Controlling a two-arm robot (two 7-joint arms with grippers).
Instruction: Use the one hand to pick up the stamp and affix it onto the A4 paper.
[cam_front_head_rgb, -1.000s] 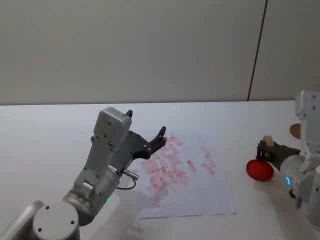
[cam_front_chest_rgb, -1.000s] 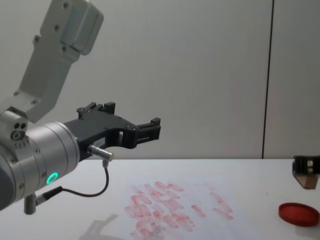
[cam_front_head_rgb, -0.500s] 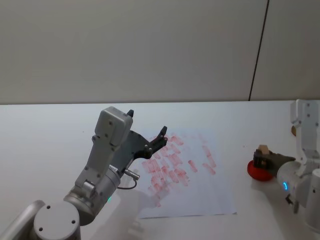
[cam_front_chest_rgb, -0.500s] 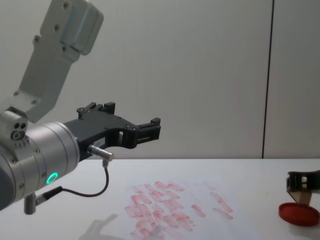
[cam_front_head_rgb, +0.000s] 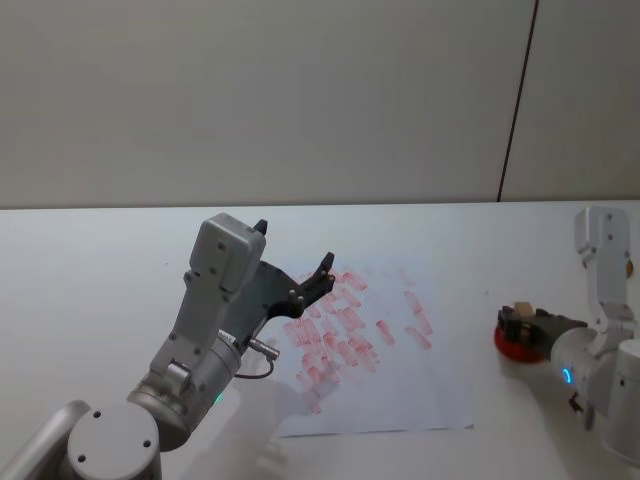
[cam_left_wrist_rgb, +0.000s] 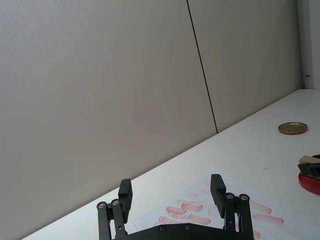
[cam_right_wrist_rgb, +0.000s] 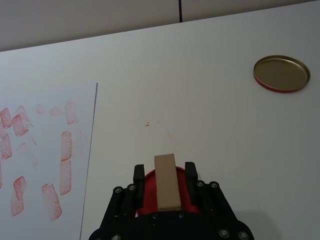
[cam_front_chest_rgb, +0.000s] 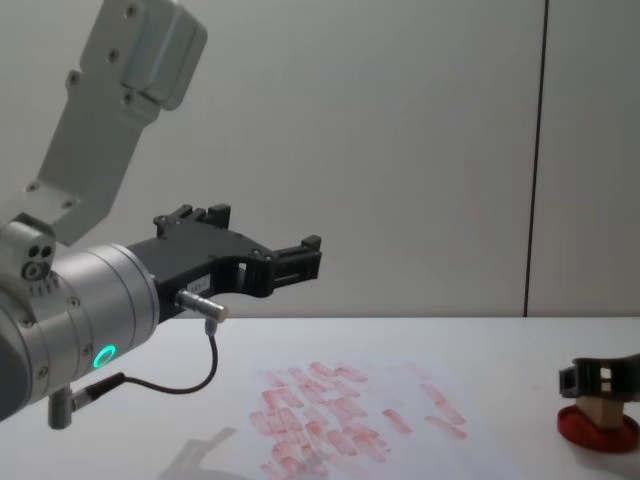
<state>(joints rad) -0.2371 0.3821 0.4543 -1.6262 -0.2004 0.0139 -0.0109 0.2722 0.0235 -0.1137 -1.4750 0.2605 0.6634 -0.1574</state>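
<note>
The stamp (cam_right_wrist_rgb: 167, 187), a tan wooden block, sits between the fingers of my right gripper (cam_right_wrist_rgb: 165, 174), which is opening around it. Its lower end rests on the flat red ink pad (cam_right_wrist_rgb: 148, 192) at the table's right side. In the chest view the stamp (cam_front_chest_rgb: 599, 408) stands on the ink pad (cam_front_chest_rgb: 600, 432) between the right gripper's fingers; from the head I see the same stamp (cam_front_head_rgb: 521, 309) and ink pad (cam_front_head_rgb: 509, 340). The A4 paper (cam_front_head_rgb: 405, 385), covered in red prints, lies left of the pad. My left gripper (cam_front_head_rgb: 292, 246) hangs open above the paper's left part.
A round gold lid (cam_right_wrist_rgb: 281, 73) lies on the white table beyond the ink pad, also in the left wrist view as the lid (cam_left_wrist_rgb: 292, 128). The left arm (cam_front_chest_rgb: 90, 300) stands large and high at the table's left. A grey wall closes the back.
My right gripper has come down and slightly left with the stamp, from above the ink pad onto it. The left arm has not moved.
</note>
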